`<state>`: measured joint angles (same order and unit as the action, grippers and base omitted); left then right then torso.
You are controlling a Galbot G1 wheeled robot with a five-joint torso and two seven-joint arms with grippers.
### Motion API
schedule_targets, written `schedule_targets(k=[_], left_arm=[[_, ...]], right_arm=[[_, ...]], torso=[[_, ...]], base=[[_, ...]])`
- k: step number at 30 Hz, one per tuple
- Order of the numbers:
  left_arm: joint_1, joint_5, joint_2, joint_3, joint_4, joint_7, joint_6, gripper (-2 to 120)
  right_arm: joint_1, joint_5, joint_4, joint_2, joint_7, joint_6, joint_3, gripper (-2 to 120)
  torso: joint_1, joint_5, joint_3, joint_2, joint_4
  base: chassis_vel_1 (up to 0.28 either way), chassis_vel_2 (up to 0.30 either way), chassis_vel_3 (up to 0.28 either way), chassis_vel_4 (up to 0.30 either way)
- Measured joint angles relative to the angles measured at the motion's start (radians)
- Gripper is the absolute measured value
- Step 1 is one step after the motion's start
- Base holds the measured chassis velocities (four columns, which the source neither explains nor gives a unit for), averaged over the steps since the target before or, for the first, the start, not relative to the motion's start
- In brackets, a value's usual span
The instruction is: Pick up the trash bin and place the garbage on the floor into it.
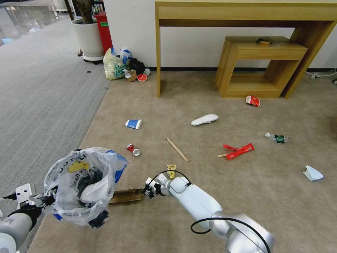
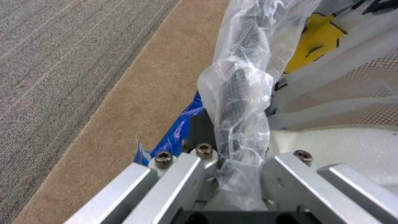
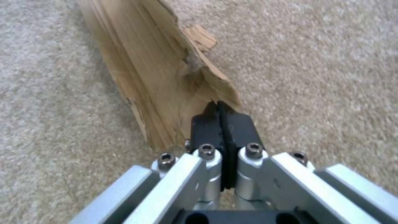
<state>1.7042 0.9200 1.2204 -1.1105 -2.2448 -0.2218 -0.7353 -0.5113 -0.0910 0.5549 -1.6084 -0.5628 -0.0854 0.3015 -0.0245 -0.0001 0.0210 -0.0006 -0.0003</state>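
Left claw (image 1: 47, 200): clamped on rim of trash bin (image 1: 82, 186), held above floor (image 1: 210, 196) at left.
Cardboard (image 1: 125, 196): just beside bin, lying on the carpet.
Right claw (image 1: 146, 191): shut and empty, just above cardboard's torn edge.

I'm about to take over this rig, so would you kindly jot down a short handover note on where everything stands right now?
Left tool: shut on the trash bin, gripping its bagged rim and holding it at the robot's left.
Right tool: shut and empty at the torn edge of the brown cardboard, low over the beige carpet, beside the bin.
Done: bin picked up; one white insole already lies inside.
Left: cardboard into the bin, then the second insole, blue-white cup, crushed can, wooden stick, red wrappers, plastic bottle, white tissue.
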Motion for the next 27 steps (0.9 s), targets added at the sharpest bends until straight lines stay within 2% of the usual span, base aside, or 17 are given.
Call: schedule_targets(k=[13, 20, 22, 23, 24, 27], left_arm=[[-0.001, 0.004, -0.003, -0.002, 0.007, 0.003, 0.000, 0], [-0.004, 0.008, -0.006, -0.005, 0.012, 0.005, 0.000, 0], [-0.007, 0.009, -0.006, -0.006, 0.013, 0.005, 0.000, 0], [-0.008, 0.010, -0.007, -0.007, 0.013, 0.006, 0.000, 0], [-0.008, 0.010, -0.007, -0.007, 0.013, 0.006, 0.000, 0], [-0.014, 0.013, -0.008, -0.007, 0.019, 0.007, 0.000, 0]], right_arm=[[-0.010, 0.020, 0.029, 0.001, -0.047, 0.051, -0.017, 0], [-0.005, 0.134, 0.059, 0.001, -0.085, 0.107, -0.060, 0], [-0.009, 0.178, 0.107, 0.003, -0.102, 0.113, -0.063, 0], [-0.017, 0.189, 0.153, 0.018, -0.103, 0.114, -0.060, 6], [-0.017, 0.189, 0.153, 0.018, -0.103, 0.114, -0.060, 6], [-0.034, 0.182, 0.227, 0.067, -0.093, 0.103, -0.047, 20]], torso=[[0.000, 0.0000, 0.000, 0.000, 0.0001], [0.000, -0.0001, 0.000, 0.000, -0.0001], [0.000, 0.0000, 0.000, 0.000, 0.0002], [0.000, 0.0004, 0.000, 0.000, 0.0006], [0.000, 0.0004, 0.000, 0.000, 0.0006], [0.000, 0.0000, 0.000, 0.000, -0.0006]], base=[[0.000, 0.000, 0.000, 0.000], [0.000, 0.000, 0.000, 0.000], [0.000, 0.000, 0.000, 0.000], [0.000, 0.000, 0.000, 0.000], [0.000, 0.000, 0.000, 0.000], [0.000, 0.000, 0.000, 0.000]])
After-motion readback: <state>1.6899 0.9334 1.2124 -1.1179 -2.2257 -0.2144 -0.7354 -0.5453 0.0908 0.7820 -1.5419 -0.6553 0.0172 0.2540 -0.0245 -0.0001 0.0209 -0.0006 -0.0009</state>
